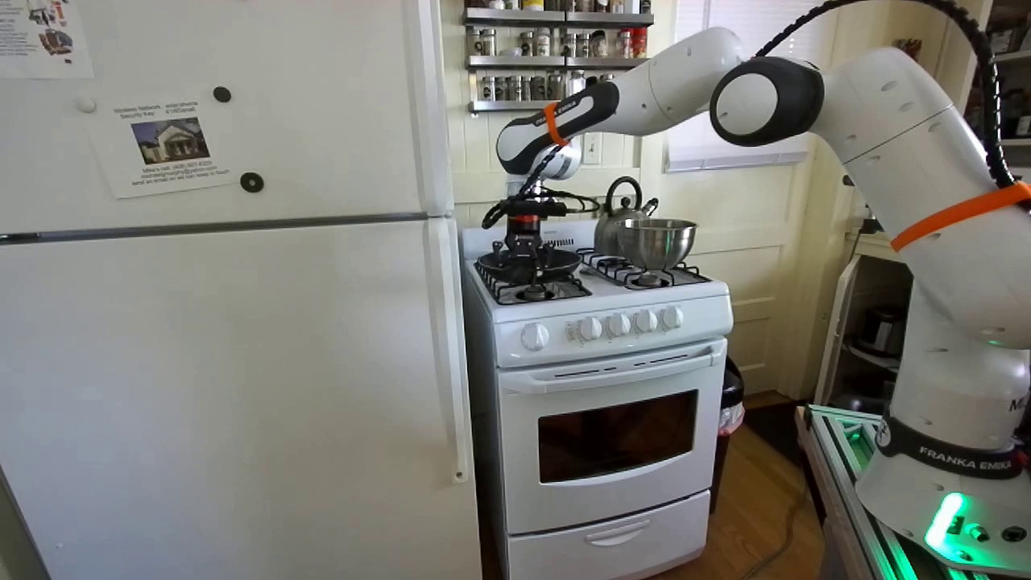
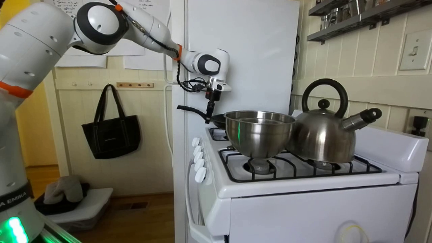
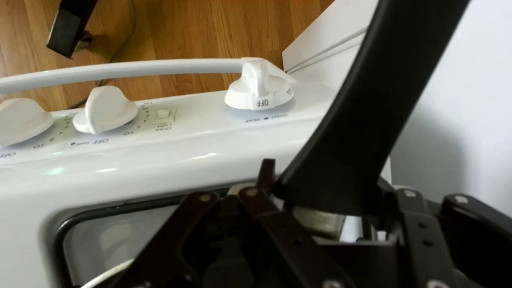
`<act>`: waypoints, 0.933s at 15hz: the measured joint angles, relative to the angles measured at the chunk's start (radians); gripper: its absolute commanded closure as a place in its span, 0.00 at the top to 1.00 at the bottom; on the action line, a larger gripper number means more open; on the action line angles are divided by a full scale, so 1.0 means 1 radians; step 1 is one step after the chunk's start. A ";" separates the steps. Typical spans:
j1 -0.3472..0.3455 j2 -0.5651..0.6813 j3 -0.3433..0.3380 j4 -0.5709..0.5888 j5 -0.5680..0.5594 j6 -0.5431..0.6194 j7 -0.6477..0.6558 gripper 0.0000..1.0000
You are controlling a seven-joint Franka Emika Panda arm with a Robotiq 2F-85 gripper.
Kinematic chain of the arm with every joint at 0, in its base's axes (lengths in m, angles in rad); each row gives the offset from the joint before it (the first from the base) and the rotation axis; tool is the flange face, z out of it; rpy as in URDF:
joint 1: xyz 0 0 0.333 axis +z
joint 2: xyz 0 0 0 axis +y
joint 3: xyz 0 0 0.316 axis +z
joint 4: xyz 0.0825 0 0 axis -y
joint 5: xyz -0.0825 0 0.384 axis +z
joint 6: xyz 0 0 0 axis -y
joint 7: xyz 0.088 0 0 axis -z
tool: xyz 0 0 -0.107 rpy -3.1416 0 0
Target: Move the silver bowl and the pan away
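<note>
The silver bowl (image 1: pixel 656 242) stands upright on the front grate near the kettle; it also shows in an exterior view (image 2: pixel 260 135). The pan (image 1: pixel 564 262) is dark and shallow and sits over the grate on the fridge side. In an exterior view the bowl hides most of the pan (image 2: pixel 218 120), and its black handle (image 2: pixel 192 109) rises toward the stove front. My gripper (image 1: pixel 527 270) points down at the handle's base. In the wrist view the handle (image 3: pixel 360 120) fills the space between the fingers (image 3: pixel 328 192), which look shut against both its sides. The pan's body is hidden there.
The metal kettle (image 2: pixel 324 135) with arched handle and spout stands behind the bowl. The white fridge (image 1: pixel 242 362) rises close beside the pan. Stove knobs (image 1: pixel 620 324) and the oven handle (image 1: pixel 612 369) line the stove front. Spice shelves (image 1: pixel 560 60) hang on the wall.
</note>
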 measured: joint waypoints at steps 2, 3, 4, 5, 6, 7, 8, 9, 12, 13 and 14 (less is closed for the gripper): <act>-0.003 0.001 -0.002 0.020 -0.001 0.009 -0.016 0.27; -0.007 0.001 -0.003 0.037 0.001 0.011 -0.018 0.27; -0.011 0.002 -0.003 0.058 0.003 0.011 -0.018 0.27; -0.017 0.004 -0.003 0.080 0.006 0.011 -0.018 0.27; -0.023 0.007 -0.003 0.103 0.006 0.012 -0.018 0.27; -0.028 0.012 -0.005 0.125 0.006 0.013 -0.018 0.27; -0.032 0.017 -0.006 0.145 0.005 0.016 -0.018 0.27; -0.035 0.024 -0.008 0.164 0.005 0.020 -0.018 0.27; -0.035 0.043 -0.011 0.190 -0.004 0.083 -0.018 0.27; -0.033 0.047 -0.012 0.194 -0.010 0.111 -0.018 0.27; -0.029 0.050 -0.014 0.195 -0.018 0.142 -0.018 0.27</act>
